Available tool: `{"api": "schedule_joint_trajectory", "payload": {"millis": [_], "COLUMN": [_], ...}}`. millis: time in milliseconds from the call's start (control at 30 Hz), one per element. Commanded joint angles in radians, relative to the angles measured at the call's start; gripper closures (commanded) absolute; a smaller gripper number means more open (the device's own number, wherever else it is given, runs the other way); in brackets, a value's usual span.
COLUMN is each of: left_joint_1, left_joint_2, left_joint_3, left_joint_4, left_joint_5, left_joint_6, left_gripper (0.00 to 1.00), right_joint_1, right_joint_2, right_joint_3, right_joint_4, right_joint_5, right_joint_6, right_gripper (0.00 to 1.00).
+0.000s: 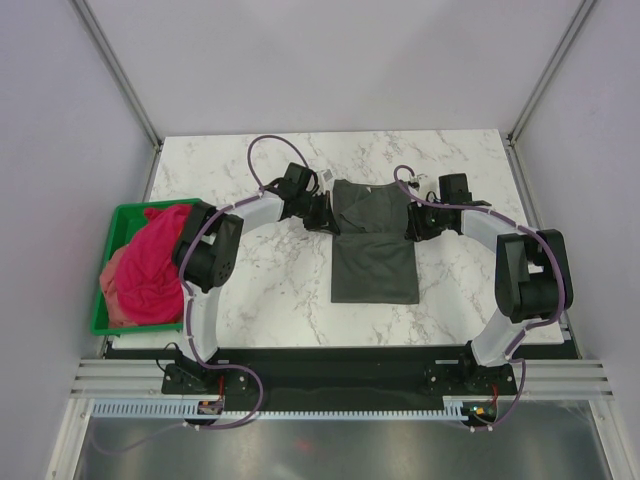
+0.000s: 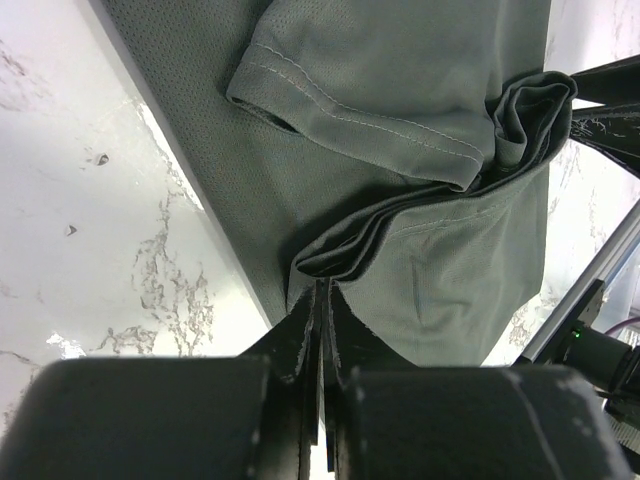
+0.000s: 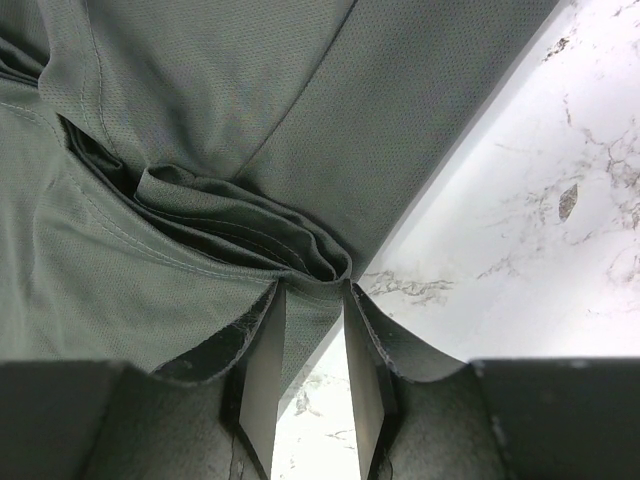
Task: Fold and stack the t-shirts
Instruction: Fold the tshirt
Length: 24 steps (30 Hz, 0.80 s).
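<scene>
The grey t-shirt [image 1: 373, 240] sits right of the green bin [image 1: 120, 215]: left claw [image 2: 322, 290] clamped on its bunched edge, right claw [image 3: 312, 290] part-open around the opposite one. Lifting now would likely drop that side and skew the fold.

Your left arm [image 1: 207, 262] and right arm [image 1: 528, 272] both arc inward, wrists low and facing each other. Left gripper [image 2: 320, 292] is pinched tight on a fold of the charcoal t-shirt [image 2: 400, 100]. Right gripper [image 3: 313, 288] has its jaws parted, with cloth at the tips.
</scene>
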Motion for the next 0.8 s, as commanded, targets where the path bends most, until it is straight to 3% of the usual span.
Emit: {"api": "schedule_joint_trajectory", "payload": {"millis": [0, 300, 333, 400, 600, 767], "left_joint_1": [-0.005, -0.003, -0.003, -0.005, -0.011, -0.025], "left_joint_2": [-0.039, -0.072, -0.068, -0.059, -0.013, 0.005], "left_joint_3": [0.025, -0.001, -0.007, -0.005, 0.024, 0.039], "left_joint_4": [0.017, 0.015, 0.017, 0.017, 0.017, 0.018], "left_joint_5": [0.013, -0.066, -0.071, -0.069, -0.060, -0.059], "left_joint_6": [-0.004, -0.014, -0.014, -0.005, 0.018, 0.033], "left_gripper": [0.98, 0.96, 0.82, 0.68, 0.60, 0.60], "right_joint_1": [0.001, 0.002, 0.001, 0.001, 0.001, 0.001], "right_joint_2": [0.007, -0.003, -0.003, -0.006, -0.012, -0.016], "right_joint_3": [0.011, 0.009, 0.008, 0.008, 0.003, 0.003], "right_joint_4": [0.038, 0.038, 0.039, 0.039, 0.041, 0.042], "right_joint_5": [-0.015, -0.017, -0.017, -0.015, -0.014, -0.006], "right_joint_6": [-0.004, 0.002, 0.002, 0.002, 0.010, 0.013], "right_gripper": [0.62, 0.62, 0.62, 0.62, 0.62, 0.62]}}
